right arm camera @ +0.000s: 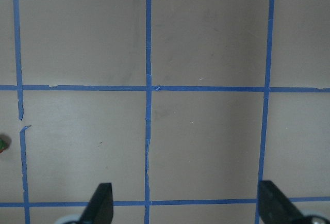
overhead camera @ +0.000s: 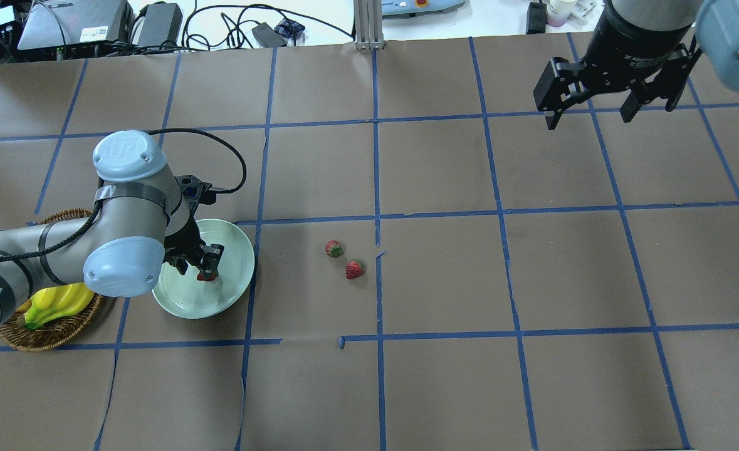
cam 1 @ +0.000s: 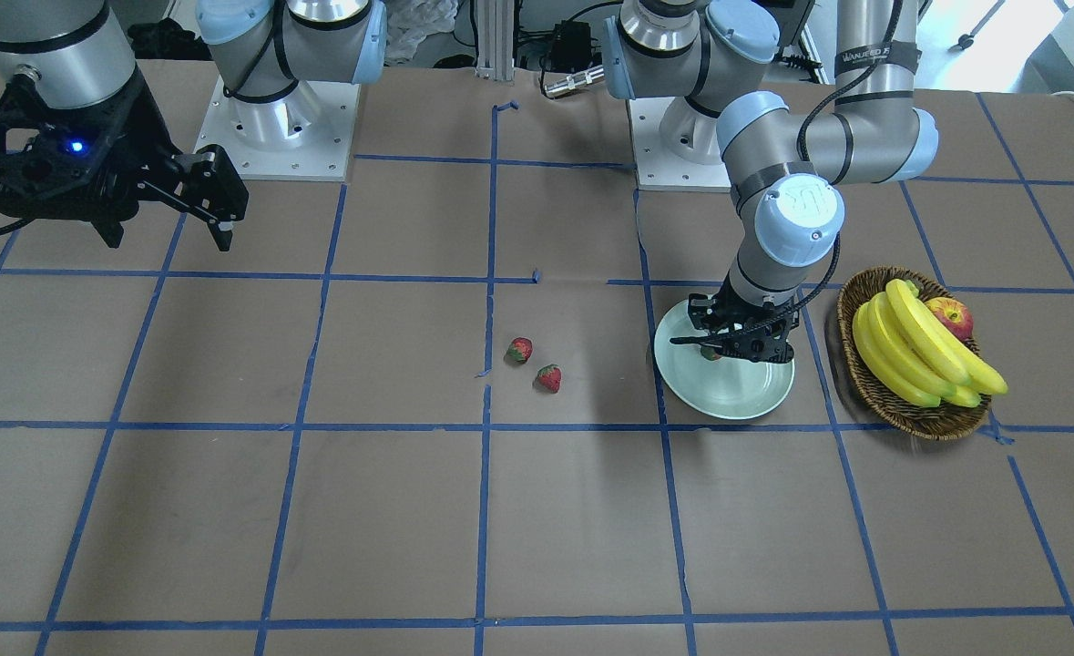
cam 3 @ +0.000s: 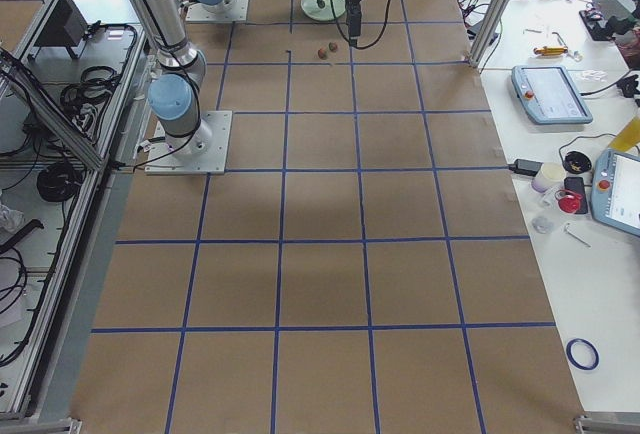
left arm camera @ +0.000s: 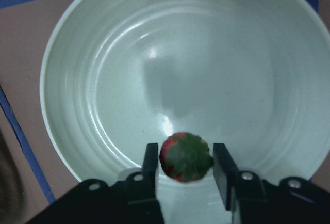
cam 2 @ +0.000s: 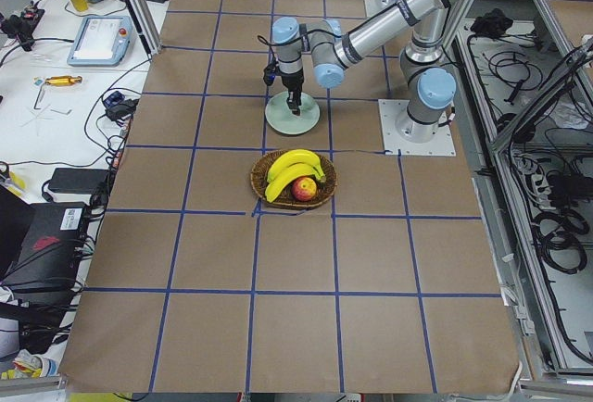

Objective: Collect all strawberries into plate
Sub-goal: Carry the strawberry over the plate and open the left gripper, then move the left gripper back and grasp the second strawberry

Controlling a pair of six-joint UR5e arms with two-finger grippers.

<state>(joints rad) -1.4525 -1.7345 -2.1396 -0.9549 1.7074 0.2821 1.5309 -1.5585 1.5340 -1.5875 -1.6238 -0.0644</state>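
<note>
The pale mint plate (overhead camera: 234, 250) lies at the robot's left, next to the basket. My left gripper (overhead camera: 198, 266) hangs low over the plate's middle. In the left wrist view its fingers (left arm camera: 150, 157) close on either side of a strawberry (left arm camera: 185, 158), green top up, just above the plate (left arm camera: 154, 79). Two more strawberries (overhead camera: 334, 248) (overhead camera: 355, 269) lie side by side on the brown table near its centre, well to the right of the plate. My right gripper (overhead camera: 588, 119) is open and empty, high over the far right of the table.
A brown wicker basket (cam 1: 874, 387) with bananas (cam 1: 919, 351) and a red-yellow apple (cam 1: 951, 317) stands right beside the plate (cam 1: 728, 396). Blue tape lines cross the brown table. In the right wrist view one strawberry (right arm camera: 2, 144) shows at the left edge.
</note>
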